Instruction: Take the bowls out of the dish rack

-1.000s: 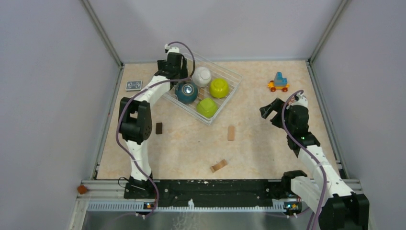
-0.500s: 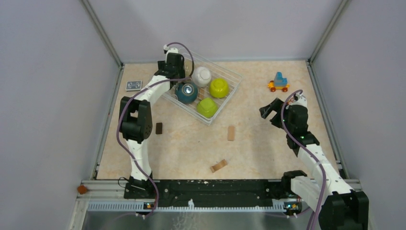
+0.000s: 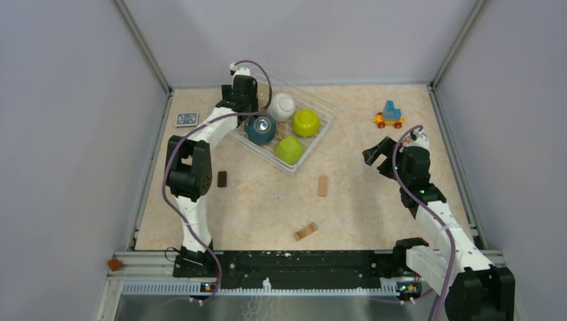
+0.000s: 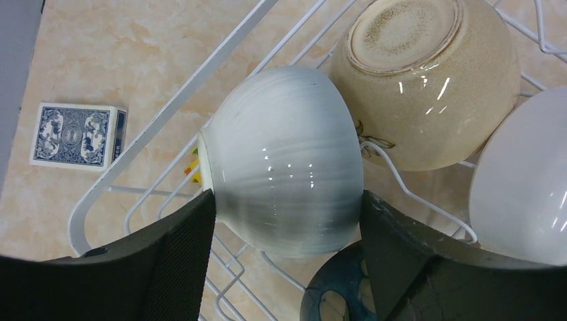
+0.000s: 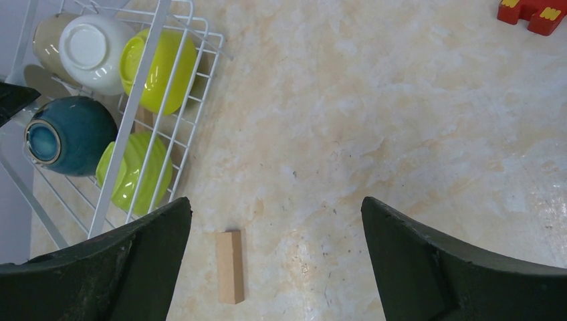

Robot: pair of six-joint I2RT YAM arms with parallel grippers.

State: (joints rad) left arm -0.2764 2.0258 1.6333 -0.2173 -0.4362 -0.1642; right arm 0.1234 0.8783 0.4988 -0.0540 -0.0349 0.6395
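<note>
The dish rack [image 3: 325, 112] sits slightly left of centre on the table [image 3: 374, 214], the bowls [image 3: 289, 150] inside it. A card deck [image 3: 186, 119] lies left of it, a toy [image 3: 389, 115] off right, blocks [image 3: 323, 186] in front.

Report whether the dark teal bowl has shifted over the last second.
No. The dark teal bowl keeps its place against the dish rack's near-left rim in the top view.

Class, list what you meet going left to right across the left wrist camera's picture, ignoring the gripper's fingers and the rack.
In order: playing-card box → ribbed white bowl → beige bowl → smooth white bowl. The dark teal bowl at the bottom edge overlaps others, so it is left out.
</note>
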